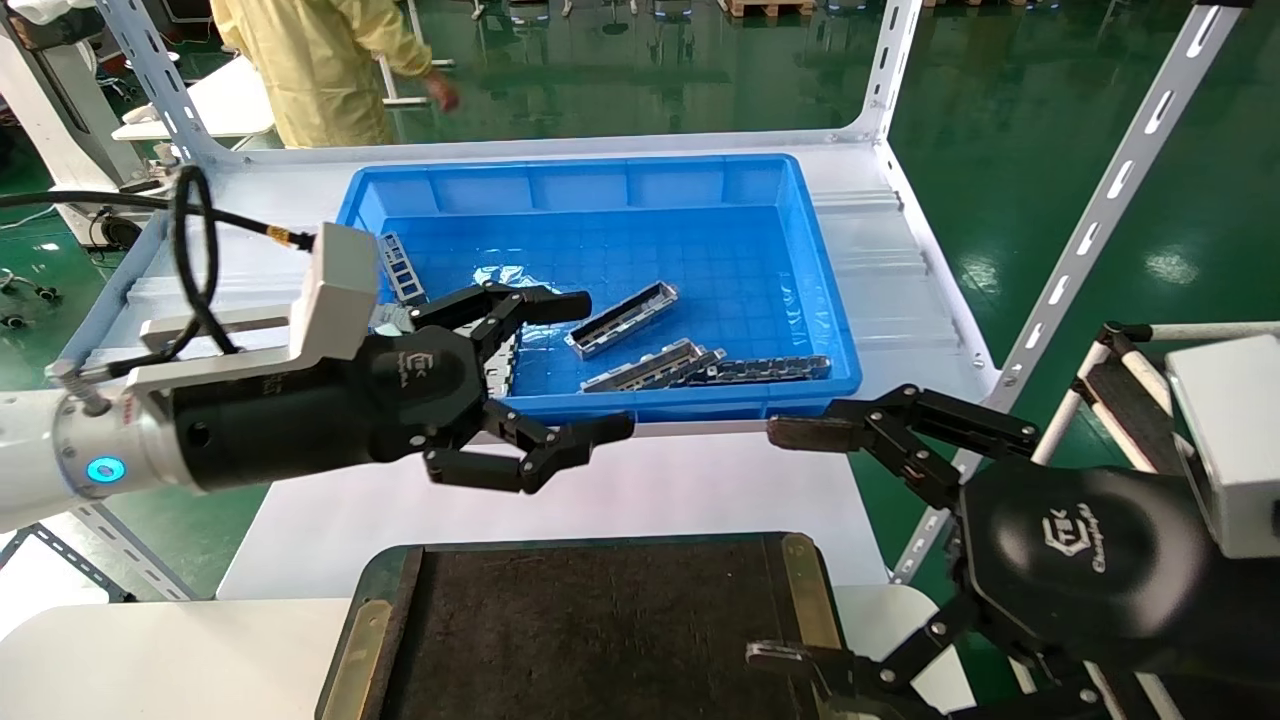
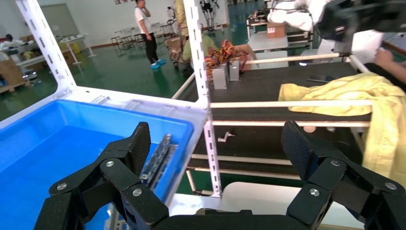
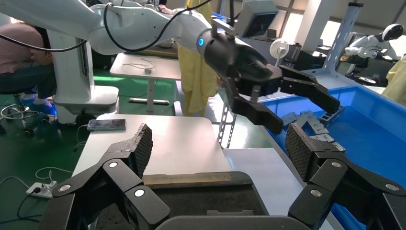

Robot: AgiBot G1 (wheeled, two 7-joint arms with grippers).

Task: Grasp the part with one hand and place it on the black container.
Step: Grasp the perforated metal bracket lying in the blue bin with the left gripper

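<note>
- The setting is a factory hall with a glossy green floor; a white shelf surface [image 1: 640,500] on slotted white uprights fills the middle of the head view, and a person in a yellow coat [image 1: 320,60] stands at the upper left of the frame.
- At the left of the frame, the left gripper [image 1: 590,365] reaches in from the left edge on its white arm with a blue-lit ring. Its fingers are spread wide and hold nothing; it hovers over the near left corner of the blue bin [image 1: 800,250].
- In the centre, the bin holds several silver-grey channel pieces. One part [image 1: 622,318] lies alone on the bin floor, slanted, just to the right of the upper finger of the left gripper; others lie in a cluster [image 1: 700,365] along the near wall, and one more leans at the bin's left wall [image 1: 400,268].
- At the bottom centre sits the black container [image 1: 590,630], its dark felt floor bare, brass strips along its sides.
- At the lower right, the right gripper [image 1: 780,545] is also spread open and empty, held beside the container's right edge, apparently idle.
- Judging by this, the step in hand is the approach to the grasp: nothing is picked yet and nothing is placed.
- The next move likely calls for the left gripper to descend into the bin, line its fingers across the narrow width of the lone part, and close without catching the neighbouring pieces or the bin wall.
</note>
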